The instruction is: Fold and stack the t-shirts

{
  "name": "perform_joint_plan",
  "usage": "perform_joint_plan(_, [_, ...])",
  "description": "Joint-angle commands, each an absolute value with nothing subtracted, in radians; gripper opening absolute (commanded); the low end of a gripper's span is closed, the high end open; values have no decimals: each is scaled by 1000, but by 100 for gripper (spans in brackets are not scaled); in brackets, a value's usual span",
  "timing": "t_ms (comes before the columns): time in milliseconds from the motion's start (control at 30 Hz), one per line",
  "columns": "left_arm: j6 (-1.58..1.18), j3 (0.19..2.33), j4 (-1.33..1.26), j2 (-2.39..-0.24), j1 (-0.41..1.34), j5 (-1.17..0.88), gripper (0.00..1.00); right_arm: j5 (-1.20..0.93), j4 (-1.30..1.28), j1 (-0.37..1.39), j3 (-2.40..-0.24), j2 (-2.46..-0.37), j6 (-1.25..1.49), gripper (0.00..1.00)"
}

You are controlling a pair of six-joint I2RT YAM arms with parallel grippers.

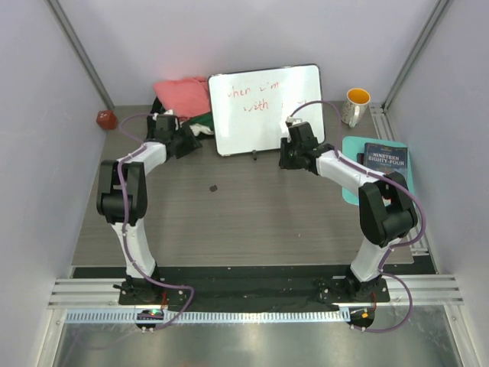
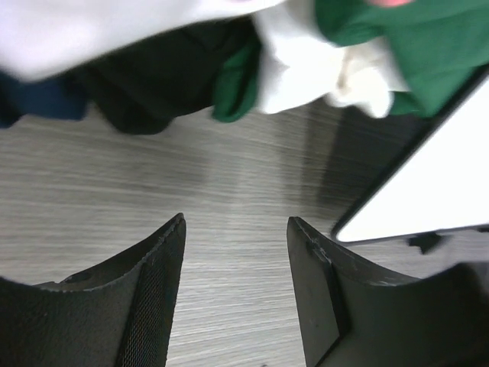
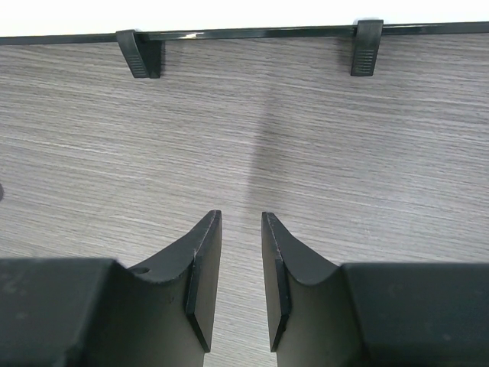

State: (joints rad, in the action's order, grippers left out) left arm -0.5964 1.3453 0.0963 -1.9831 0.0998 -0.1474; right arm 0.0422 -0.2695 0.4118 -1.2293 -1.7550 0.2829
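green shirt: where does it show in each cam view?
Top: green shirt at the back, just left of the whiteboard.
Left wrist: top right, above the whiteboard's corner.
Right wrist: not in it.
Shared landmark: the whiteboard, along the right wrist view's top edge.

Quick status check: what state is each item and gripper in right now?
left gripper: open, empty, above bare table
right gripper: slightly open, empty
salmon-pink t-shirt: rumpled, unfolded
green t-shirt: bunched, unfolded
white t-shirt: bunched, unfolded
black t-shirt: bunched, unfolded
whiteboard: upright, red writing on it
mug: upright
book: closed, lying flat
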Motion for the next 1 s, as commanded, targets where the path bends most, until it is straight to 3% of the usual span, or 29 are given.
perform_joint_plan(0, [-612, 1420, 38, -1994, 110, -229, 57, 44, -255, 402, -1226, -1721, 268, 33])
perform_joint_plan(467, [-615, 1509, 34, -2051, 146, -298, 61, 35, -245, 391, -1209, -1740, 279, 33])
perform_joint_plan(967, [-601, 1609, 44, -2176, 224, -232, 61, 18, -216, 357, -1161, -1718, 272, 33])
